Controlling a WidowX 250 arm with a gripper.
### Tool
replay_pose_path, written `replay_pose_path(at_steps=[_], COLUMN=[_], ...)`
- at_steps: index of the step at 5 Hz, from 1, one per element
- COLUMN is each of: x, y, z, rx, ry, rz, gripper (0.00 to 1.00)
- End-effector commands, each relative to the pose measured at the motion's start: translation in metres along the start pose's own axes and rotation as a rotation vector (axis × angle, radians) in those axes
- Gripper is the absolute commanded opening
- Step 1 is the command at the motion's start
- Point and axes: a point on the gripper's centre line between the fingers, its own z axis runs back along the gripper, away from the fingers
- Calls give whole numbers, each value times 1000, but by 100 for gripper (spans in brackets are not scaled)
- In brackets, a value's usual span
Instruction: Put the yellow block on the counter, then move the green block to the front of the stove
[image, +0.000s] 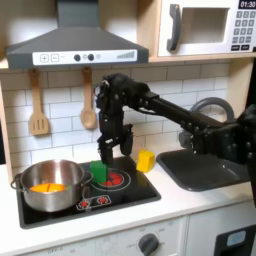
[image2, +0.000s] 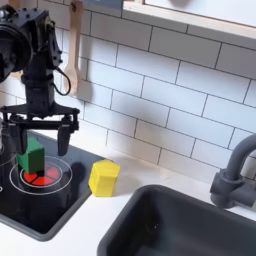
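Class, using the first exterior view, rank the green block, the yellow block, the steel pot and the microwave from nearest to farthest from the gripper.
1. Green block: directly beneath the gripper, on the stove.
2. Yellow block: on the first exterior view's right of the gripper, off the stove's edge.
3. Steel pot: on the first exterior view's left, on the stove.
4. Microwave: top right, high above.

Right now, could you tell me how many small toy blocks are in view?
2. The green block stands on the stove, under the open gripper. The yellow block sits on the counter beside the stove. Others could be hidden.
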Motion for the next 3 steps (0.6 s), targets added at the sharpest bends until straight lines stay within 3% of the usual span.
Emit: replay_pose_path(at_steps=[1, 3], x=[15, 32], y=[4, 11], z=[-1, -3], rx=[2, 22], ry=[-5, -6], rz=[18, 63], gripper=[100, 100])
